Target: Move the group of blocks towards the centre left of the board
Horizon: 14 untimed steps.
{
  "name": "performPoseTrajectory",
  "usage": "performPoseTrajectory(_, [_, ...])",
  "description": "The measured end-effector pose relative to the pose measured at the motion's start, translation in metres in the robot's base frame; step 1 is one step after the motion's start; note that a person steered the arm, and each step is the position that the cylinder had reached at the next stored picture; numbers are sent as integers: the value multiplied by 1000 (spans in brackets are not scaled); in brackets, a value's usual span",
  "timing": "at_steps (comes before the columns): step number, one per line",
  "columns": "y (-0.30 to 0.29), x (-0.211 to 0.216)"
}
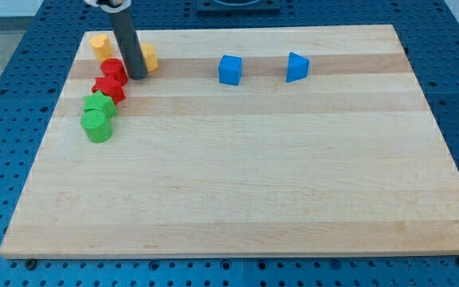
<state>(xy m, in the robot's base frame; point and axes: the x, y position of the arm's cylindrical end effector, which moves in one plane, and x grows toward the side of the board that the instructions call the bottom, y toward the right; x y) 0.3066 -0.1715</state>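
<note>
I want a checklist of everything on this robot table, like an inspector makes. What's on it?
Surface: wooden board, flat and pale.
Job's things: red cylinder, red block, green star block and green cylinder clustered at the view's top left; yellow block and another yellow block close by.
Clutter: blue cube and blue wedge along the view's top.
Grippers: none; my tip sits just right of the red cylinder.
Cables: nothing seen.
Surroundings: blue perforated table.

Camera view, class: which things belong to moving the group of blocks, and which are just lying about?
Job in hand:
my tip
red cylinder
red block
green star block
green cylinder
yellow blocks

Lying about:
blue cube
blue wedge-like block
</note>
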Motion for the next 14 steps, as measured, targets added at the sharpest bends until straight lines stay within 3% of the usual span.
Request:
performPoseTrajectory(2, [8,-29])
performPoseTrajectory(4, [-43,-29])
performPoseTrajectory(10, [-45,4])
performPoseTrajectory(12, [-88,3])
performPoseTrajectory(14, [-90,-1])
